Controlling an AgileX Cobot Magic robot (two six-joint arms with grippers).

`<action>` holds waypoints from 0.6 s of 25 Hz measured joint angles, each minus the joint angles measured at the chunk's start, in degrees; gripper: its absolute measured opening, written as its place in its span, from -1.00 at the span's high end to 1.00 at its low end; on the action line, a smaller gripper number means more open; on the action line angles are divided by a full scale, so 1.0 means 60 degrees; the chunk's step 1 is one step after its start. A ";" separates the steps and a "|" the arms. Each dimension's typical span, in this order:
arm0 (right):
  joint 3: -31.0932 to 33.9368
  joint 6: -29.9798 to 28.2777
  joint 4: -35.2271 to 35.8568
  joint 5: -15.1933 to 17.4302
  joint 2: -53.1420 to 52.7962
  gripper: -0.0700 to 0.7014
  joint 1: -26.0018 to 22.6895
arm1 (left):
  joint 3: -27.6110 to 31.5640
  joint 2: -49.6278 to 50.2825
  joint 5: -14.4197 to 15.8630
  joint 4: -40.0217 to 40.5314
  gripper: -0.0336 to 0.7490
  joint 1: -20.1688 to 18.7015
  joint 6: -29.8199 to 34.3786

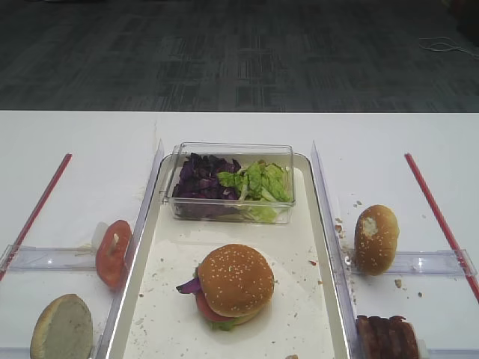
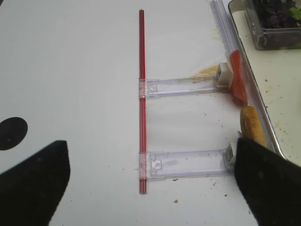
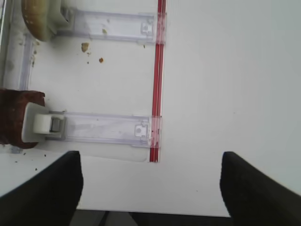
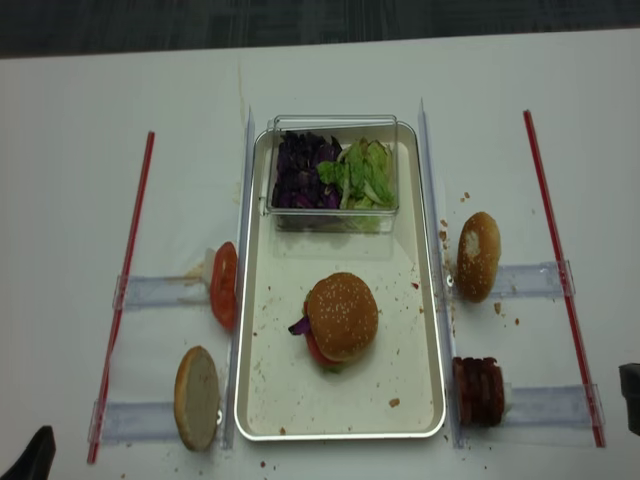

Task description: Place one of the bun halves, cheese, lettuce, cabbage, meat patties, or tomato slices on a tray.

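Note:
On the cream tray (image 1: 299, 299) (image 4: 290, 390) sits a sesame bun top (image 1: 234, 279) (image 4: 342, 315) over a stack with tomato, cabbage and lettuce edges peeking out. More cabbage (image 1: 202, 179) and lettuce (image 1: 258, 182) fill a clear tub at the tray's far end. Left of the tray stand tomato slices (image 1: 112, 253) (image 2: 236, 77) and a pale bun half (image 1: 62, 327) (image 2: 251, 123). To its right are a brown bun (image 1: 376, 238) (image 3: 40, 19) and meat patties (image 1: 386, 338) (image 3: 11, 117). Cheese is out of view. My left gripper (image 2: 150, 183) and right gripper (image 3: 150, 188) hang open and empty near the table's front corners.
Clear plastic holders (image 3: 101, 128) (image 2: 188, 162) run from the tray's sides out to red strips (image 3: 157, 84) (image 2: 142, 94). Crumbs lie scattered round the tray. The table's front edge (image 3: 155, 213) is just below my right gripper. A dark round mark (image 2: 11, 133) lies at far left.

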 joint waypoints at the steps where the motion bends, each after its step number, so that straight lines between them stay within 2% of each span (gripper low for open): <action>1: 0.0000 0.0000 0.0000 0.0046 -0.0301 -0.80 0.0000 | 0.0000 0.0000 0.0000 0.0000 -0.84 0.0000 0.0000; 15: 0.0000 0.0000 0.0000 0.0220 -0.4027 -0.80 -0.0021 | 0.0000 0.0000 0.0000 0.0000 -0.84 0.0000 0.0000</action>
